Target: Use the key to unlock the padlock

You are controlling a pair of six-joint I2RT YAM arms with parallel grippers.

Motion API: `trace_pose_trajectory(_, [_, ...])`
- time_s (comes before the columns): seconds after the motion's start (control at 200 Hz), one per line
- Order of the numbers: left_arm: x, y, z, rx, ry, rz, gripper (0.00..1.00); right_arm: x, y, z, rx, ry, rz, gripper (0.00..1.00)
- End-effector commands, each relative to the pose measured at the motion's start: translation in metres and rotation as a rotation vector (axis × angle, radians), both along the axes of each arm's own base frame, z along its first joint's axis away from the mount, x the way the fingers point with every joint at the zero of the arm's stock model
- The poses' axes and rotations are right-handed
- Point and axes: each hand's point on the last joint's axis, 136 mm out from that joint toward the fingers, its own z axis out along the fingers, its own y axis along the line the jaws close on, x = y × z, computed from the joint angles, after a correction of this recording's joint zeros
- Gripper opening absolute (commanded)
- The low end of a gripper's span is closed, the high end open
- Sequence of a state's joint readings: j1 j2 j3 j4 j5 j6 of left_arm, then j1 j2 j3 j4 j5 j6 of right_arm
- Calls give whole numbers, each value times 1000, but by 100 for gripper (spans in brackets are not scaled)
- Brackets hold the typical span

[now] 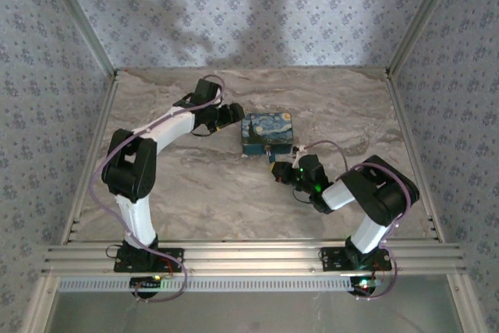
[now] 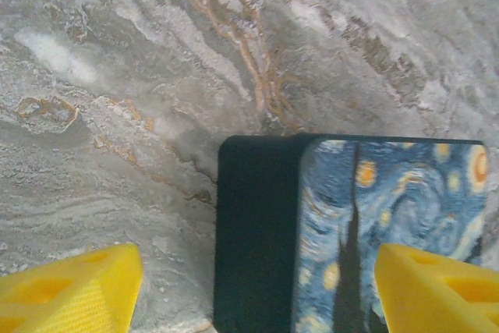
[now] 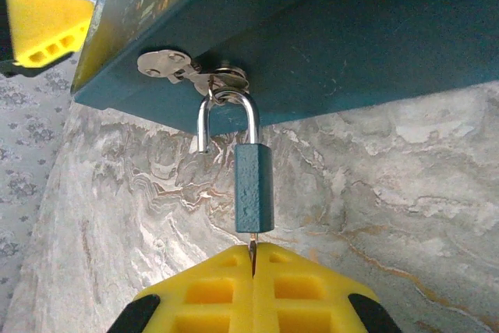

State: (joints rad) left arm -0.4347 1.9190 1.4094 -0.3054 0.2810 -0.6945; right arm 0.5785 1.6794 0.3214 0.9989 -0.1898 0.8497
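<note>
One padlock (image 3: 254, 188), key (image 3: 253, 250) in, on the clasp (image 3: 195, 72) of the box (image 3: 351, 29).
Right jaws clench the key at the padlock's base; one shackle leg (image 3: 202, 134) hangs free. Left jaws spread wide at the box's left end.

A lab-style robot test booth: aluminium frame rails (image 1: 257, 255), floral-patterned panel walls (image 1: 257, 13), marble-print tabletop (image 1: 226, 193).

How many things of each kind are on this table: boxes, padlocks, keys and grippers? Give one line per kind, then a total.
Boxes: 1, the painted box
Padlocks: 1, the padlock
Keys: 1, the key
Grippers: 2, the left gripper and the right gripper
Total: 5
</note>
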Motion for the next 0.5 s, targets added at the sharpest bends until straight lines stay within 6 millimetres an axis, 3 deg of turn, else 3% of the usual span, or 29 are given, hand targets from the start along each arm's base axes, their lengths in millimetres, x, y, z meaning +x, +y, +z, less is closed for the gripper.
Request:
trace_pose_trajectory(0.0, [-5,-9,-9,11,33,-54,78,-5,-7,-16,-16,67,-16,0])
trace_pose_trajectory(0.335, [-15,-9,-34,9,83,-54,78,-8,-10,-22,-50,89,-10,3])
trace_pose_trajectory(0.495, [-20,-4,-44,25,104,-45,78,-9,-15,-22,-75,89,-17,11])
